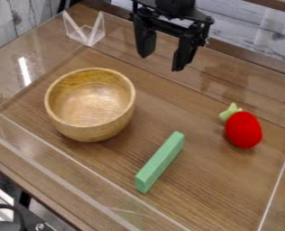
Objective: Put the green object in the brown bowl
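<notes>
1. The gripper (164, 53) hangs high over the back of the table (206, 104), pointing down.
2. Its two black fingers (182, 56) are spread apart and grasp nothing.
3. The green bar (160, 161) lies flat on the table near the front, slanted, with one end closer to the front edge.
4. The bowl (91, 104) sits to the left of the bar, near it but not touching.
5. Nothing is in the bowl.
6. A red toy (242, 128) with a green top sits on the right, well apart from the bar.
7. A clear wall (60, 185) runs round the table.
</notes>
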`<action>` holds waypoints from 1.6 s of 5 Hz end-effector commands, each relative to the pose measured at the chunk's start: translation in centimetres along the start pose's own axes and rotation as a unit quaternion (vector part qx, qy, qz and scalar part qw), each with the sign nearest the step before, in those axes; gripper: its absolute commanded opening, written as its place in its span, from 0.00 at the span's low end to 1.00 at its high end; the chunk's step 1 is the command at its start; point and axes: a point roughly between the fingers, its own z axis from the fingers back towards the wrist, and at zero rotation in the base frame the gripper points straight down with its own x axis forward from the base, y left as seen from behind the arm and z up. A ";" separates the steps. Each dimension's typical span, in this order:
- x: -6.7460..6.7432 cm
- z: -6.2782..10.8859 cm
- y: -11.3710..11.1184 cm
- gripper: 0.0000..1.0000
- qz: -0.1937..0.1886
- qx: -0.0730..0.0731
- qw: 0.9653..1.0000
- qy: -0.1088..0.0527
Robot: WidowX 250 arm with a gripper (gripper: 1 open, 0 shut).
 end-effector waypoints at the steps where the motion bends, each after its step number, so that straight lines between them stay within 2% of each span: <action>1: -1.1 0.3 -0.2 1.00 -0.026 -0.001 1.000 0.015; 2: -3.3 0.3 -0.4 1.00 -0.062 -0.003 0.998 0.025; 4: -6.4 0.1 -1.8 1.00 -0.153 0.000 0.988 0.029; 6: -9.3 -1.4 -2.4 1.00 -0.142 0.004 0.989 0.026; 7: -10.3 -3.6 -2.8 1.00 -0.138 0.006 0.990 0.021; 8: -10.7 -6.5 -3.3 1.00 -0.142 0.008 0.990 0.014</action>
